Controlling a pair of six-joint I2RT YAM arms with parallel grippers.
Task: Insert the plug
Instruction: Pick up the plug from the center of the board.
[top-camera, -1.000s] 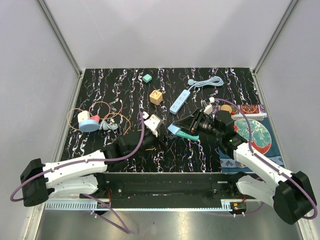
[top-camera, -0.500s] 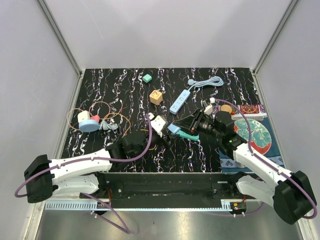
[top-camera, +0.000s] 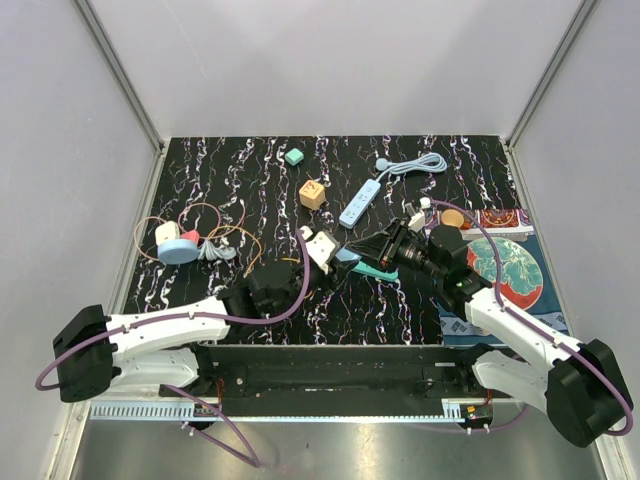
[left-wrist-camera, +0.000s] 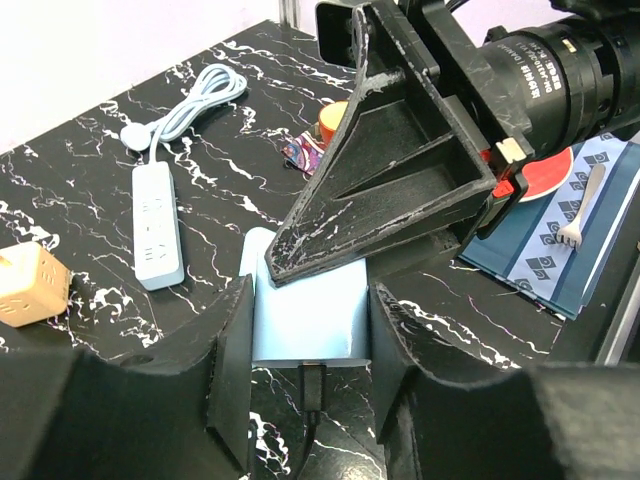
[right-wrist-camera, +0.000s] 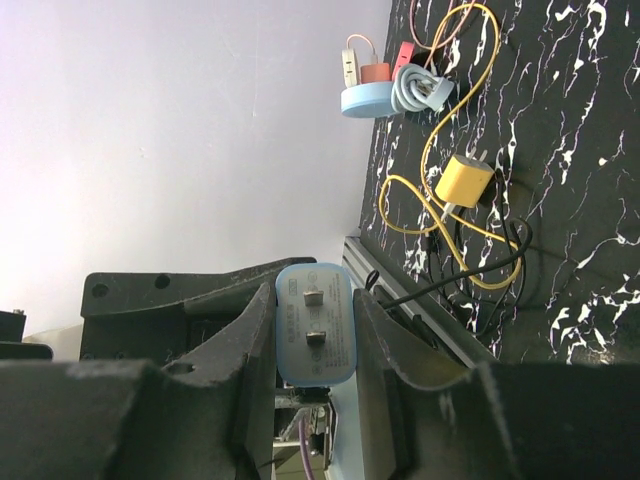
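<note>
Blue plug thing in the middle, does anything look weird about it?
Yes. The light blue charger is pinched by the left gripper and the right gripper at once, so two arms hold one small thing. Its prongs are bare, and the white power strip lies apart, farther back.

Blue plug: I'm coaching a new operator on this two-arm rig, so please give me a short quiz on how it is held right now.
1. True or false: the blue plug lies loose on the table.
2. Of the left gripper and the right gripper, which has fingers at the plug's sides? A) left only B) right only C) both
3. Fill in: in the right wrist view, the plug's face shows ___ metal prongs.
Key: 1 false; 2 C; 3 two.
</note>
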